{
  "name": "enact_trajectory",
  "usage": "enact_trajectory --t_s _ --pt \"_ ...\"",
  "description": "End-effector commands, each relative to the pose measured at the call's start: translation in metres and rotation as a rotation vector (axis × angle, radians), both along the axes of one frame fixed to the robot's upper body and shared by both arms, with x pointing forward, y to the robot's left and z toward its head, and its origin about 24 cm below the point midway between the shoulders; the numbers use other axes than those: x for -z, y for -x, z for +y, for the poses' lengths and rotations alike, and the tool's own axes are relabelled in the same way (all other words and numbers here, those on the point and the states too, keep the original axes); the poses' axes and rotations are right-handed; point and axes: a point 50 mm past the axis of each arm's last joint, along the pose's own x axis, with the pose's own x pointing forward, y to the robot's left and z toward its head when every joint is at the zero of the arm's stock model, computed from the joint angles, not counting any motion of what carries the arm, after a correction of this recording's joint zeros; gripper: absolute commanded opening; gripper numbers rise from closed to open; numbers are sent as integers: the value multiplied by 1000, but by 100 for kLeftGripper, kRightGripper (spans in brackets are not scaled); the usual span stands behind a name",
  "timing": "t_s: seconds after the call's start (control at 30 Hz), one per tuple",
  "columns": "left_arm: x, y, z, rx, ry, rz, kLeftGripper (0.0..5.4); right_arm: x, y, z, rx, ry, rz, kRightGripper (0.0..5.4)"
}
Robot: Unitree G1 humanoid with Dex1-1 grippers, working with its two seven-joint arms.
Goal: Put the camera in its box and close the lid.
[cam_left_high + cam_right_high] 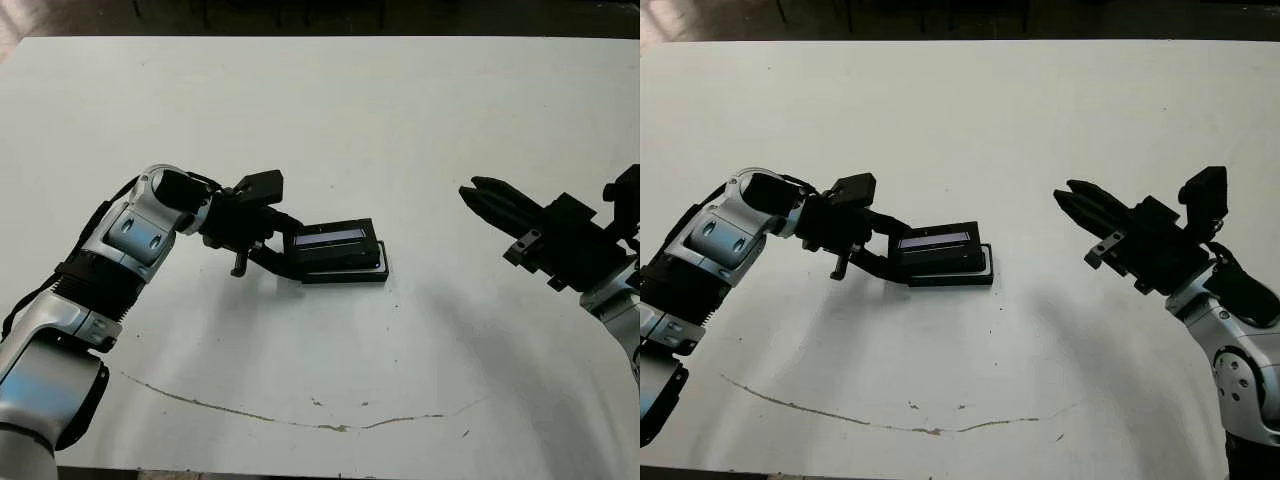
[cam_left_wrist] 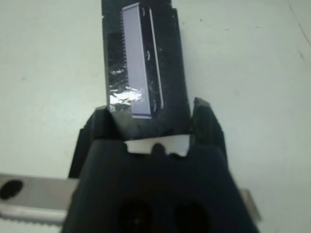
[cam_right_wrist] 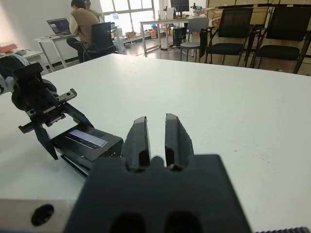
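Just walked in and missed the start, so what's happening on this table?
The robot's left gripper is holding the lid, its shiny strip facing up, over the box in the middle of the white table. The lid sits a bit askew, not yet flush, with the box's edge showing beneath it. The camera isn't visible, so it may already be inside. The right gripper hangs off to the side, holding nothing, fingers nearly together.

An office: desks (image 3: 177, 20), black chairs (image 3: 233, 34) and a person (image 3: 82, 22) at a laptop (image 3: 59, 25).
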Motion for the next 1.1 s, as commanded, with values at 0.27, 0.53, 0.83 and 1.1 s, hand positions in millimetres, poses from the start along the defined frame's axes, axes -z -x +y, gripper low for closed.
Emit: enact_trajectory --t_s 0.27,0.53,0.83,1.1 --pt "16 5 6 15 -73 75 142 3 -1 -3 4 21 26 0" --pt "14 6 4 10 -83 59 142 4 -4 -4 -6 24 27 0" --pt "19 4 -7 -16 -60 38 142 4 -4 -6 -6 44 18 0" --pt "20 2 -26 8 -56 35 142 6 -5 -7 -10 37 28 0"
